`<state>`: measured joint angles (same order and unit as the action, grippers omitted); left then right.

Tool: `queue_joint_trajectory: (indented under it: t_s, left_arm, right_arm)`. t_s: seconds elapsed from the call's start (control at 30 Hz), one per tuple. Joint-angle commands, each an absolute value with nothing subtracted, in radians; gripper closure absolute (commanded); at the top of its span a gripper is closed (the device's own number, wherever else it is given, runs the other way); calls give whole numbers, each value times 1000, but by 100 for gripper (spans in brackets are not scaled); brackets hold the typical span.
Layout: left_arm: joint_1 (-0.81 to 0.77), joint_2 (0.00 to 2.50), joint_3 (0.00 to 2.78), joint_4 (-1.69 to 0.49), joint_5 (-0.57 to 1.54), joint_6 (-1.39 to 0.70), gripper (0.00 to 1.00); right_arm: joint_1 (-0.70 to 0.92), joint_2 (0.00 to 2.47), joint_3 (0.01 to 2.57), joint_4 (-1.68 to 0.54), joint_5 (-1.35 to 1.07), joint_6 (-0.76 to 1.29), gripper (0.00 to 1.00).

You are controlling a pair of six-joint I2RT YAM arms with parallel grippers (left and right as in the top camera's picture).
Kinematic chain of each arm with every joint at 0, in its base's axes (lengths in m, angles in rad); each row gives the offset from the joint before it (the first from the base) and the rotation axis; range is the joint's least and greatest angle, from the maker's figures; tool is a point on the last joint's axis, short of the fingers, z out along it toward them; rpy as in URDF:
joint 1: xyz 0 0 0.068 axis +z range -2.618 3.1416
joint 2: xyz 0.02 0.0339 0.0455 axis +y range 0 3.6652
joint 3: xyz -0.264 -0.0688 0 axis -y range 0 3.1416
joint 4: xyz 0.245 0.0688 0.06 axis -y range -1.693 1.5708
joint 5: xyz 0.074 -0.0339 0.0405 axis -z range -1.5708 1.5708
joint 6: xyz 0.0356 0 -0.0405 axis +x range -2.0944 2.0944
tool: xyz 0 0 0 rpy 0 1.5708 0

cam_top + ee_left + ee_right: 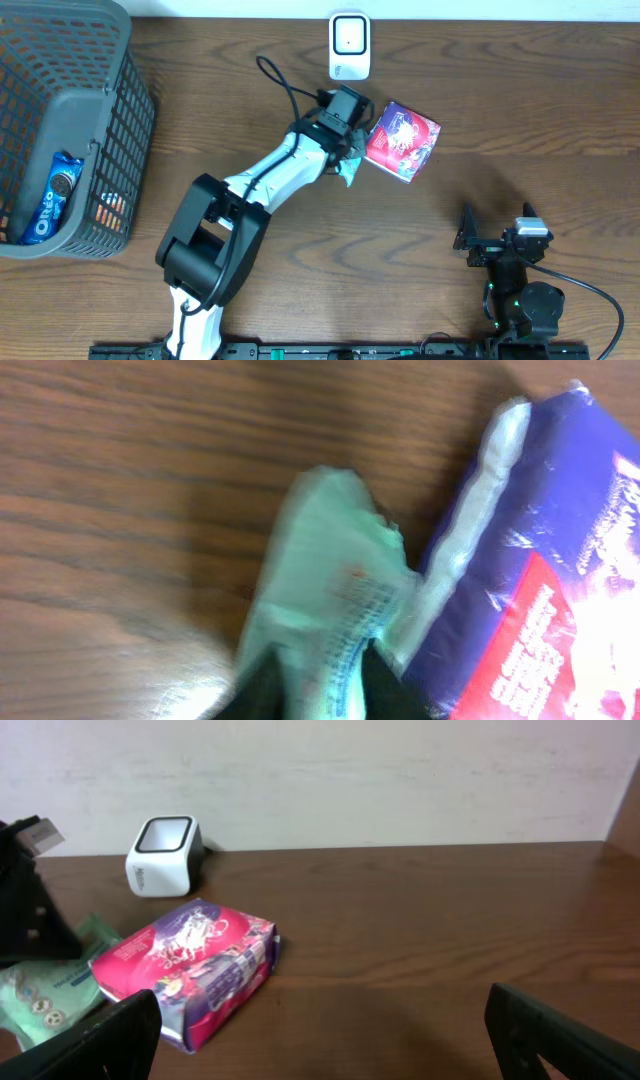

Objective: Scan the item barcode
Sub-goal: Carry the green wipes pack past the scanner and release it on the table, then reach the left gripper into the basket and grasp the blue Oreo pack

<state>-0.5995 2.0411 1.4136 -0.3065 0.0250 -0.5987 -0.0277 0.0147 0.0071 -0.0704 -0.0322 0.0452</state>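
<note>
**Packet and pouch near the scanner**

Flat on the dark wood-grain surface (520, 110), near the boxy white scanner (350, 45): a glossy pink-and-purple packet (402, 140), crimped along one edge. Against that seam, a crinkled pale-green pouch (320, 580), soft and blurred, between the dark fingers of the left tool (325, 700); gripping or merely straddling, impossible to tell. Right tool (320, 1045) spread wide, holding nothing, well apart from both.
</note>
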Motion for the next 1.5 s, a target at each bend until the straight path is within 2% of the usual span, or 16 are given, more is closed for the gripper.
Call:
queue_joint_trajectory:
  t_s: [0.0, 0.33, 0.53, 0.97, 1.47]
  left_arm:
    - [-602, 2022, 1421, -317, 18, -615, 57]
    - [-518, 1707, 1425, -365, 14, -453, 27]
    - [-362, 1504, 1425, -488, 14, -438, 23]
    - [60, 1295, 1425, -700, 14, -438, 22]
    - [293, 1229, 1425, -696, 14, -438, 23]
  right_arm:
    - [-32, 11, 6, -75, -32, 59, 1]
    - [-32, 11, 6, -75, -32, 59, 1]
    - [-32, 11, 6, -74, -32, 59, 1]
    - [-32, 11, 6, -75, -32, 59, 1]
    - [-32, 11, 6, -75, -32, 59, 1]
